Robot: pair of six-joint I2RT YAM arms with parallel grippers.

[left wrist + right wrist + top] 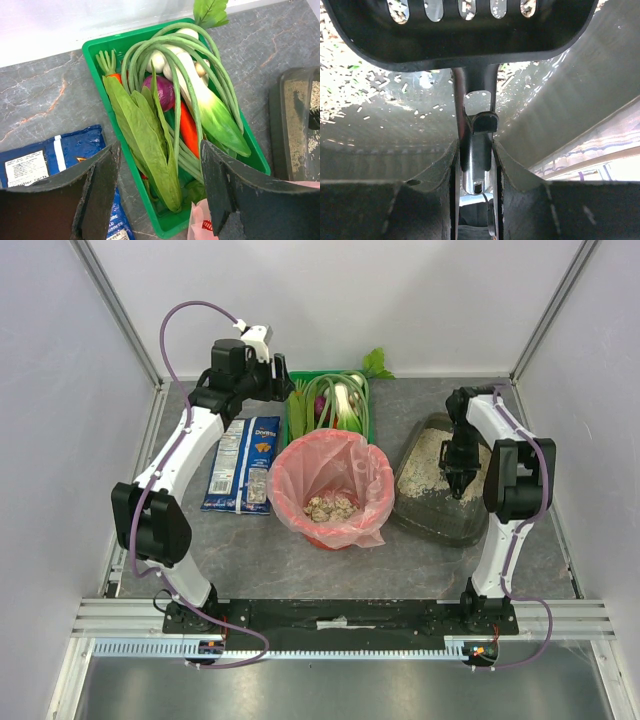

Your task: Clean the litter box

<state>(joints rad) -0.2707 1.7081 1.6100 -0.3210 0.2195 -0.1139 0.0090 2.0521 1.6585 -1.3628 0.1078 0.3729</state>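
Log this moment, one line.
right jaws: shut on scoop | scoop: in litter box | left jaws: open above green crate | pink-bagged bin: clumps inside

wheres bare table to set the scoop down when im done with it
Widest bare stretch: the front of the table, between the bin and the near edge, running left below the chip bag. The back is crowded: crate, bin and chip bag sit close together, and the gap between bin and litter box is narrow.
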